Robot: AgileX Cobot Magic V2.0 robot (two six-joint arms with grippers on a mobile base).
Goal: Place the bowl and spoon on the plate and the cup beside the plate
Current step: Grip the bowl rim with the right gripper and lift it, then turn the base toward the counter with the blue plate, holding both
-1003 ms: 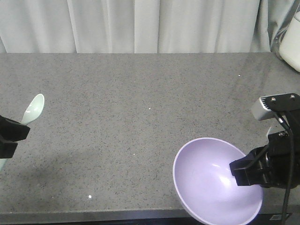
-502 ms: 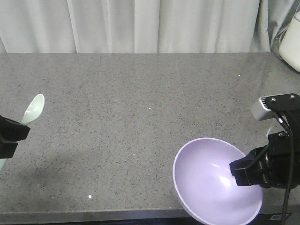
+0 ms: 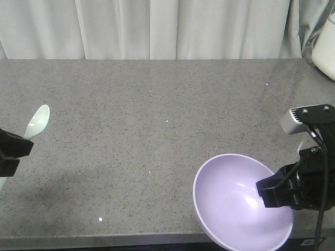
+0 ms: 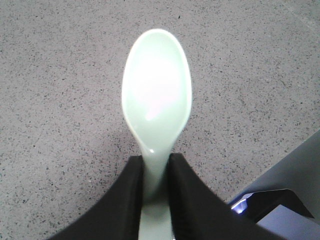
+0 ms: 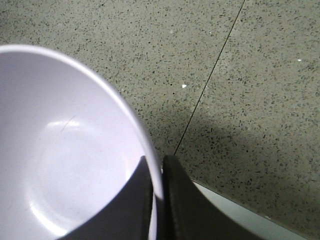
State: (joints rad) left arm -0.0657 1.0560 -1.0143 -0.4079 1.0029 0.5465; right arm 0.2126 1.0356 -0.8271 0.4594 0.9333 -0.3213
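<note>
In left pincer (image 4: 156, 167), spoon (image 4: 156, 100) being pinched by handle, at left edge of front view, scoop pointing toward upper right. It is being held over grey speckled worktop (image 3: 157, 104). In right pincer (image 5: 156, 172), bowl (image 3: 230, 204) being gripped at rim, lower right of front view: one finger inside, one outside. It is being held tilted, open side facing camera, lower part crossing worktop's front edge.
</note>
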